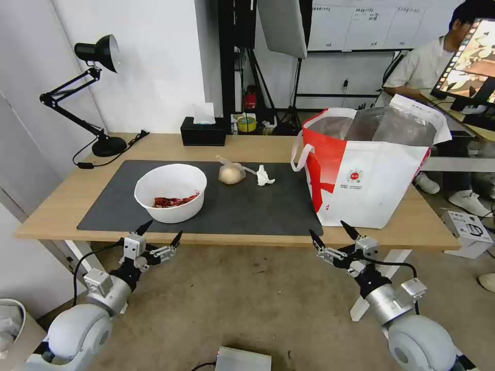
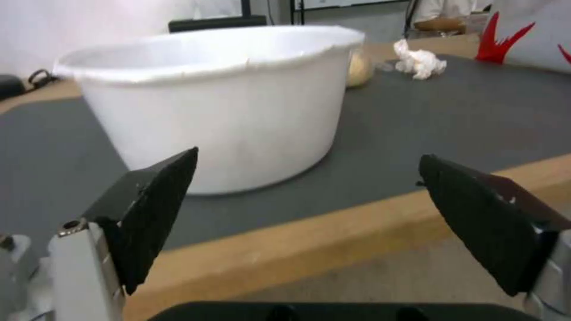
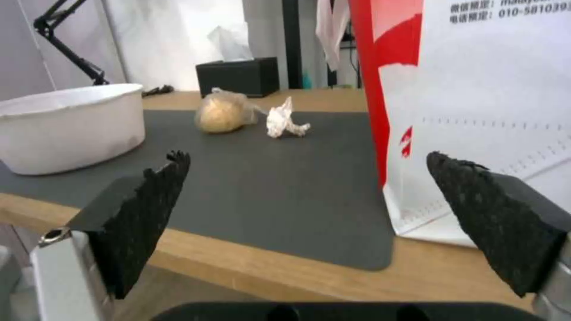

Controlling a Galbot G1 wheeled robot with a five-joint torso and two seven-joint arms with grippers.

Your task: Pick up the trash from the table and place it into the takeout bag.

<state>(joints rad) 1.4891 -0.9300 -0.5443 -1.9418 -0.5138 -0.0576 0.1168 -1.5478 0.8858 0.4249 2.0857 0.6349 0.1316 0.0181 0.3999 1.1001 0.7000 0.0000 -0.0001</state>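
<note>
From the head view, the bench (image 1: 62, 206) is a long light-wood top with a dark grey mat (image 1: 247, 206) on it. On the left part of the mat stands the white round bowl (image 1: 170, 199), with red scraps lying at its bottom. Behind it, toward the middle of the mat, lies the knotted clear bag (image 1: 231, 173) of beige food, and just beside that is the crumpled white tissue (image 1: 264, 176). The takeout bag (image 1: 368, 175) stands upright at the right end of the bench — white with a red side, a small round red logo, silver lining inside and a white loop handle hanging on its left. A black tissue box (image 1: 203, 132) sits at the far edge, and a black desk lamp (image 1: 87, 93) at the far left corner. The left claw (image 1: 160, 234) hovers before the near edge of the bench, in front of the bowl, with its fingers apart. The right claw (image 1: 332, 233) hovers before the edge near the takeout bag, also spread and holding nothing.

In the left wrist view, the bowl (image 2: 226, 107) is close ahead between the two black fingers (image 2: 155, 209) — its wall plain white. The tissue (image 2: 420, 62) lies farther on the mat.

In the right wrist view, the spread fingers (image 3: 142, 218) frame the mat, with the beige bag (image 3: 223, 113) and the tissue (image 3: 283, 120) side by side and the takeout bag (image 3: 488, 111) tall beside them.
</note>
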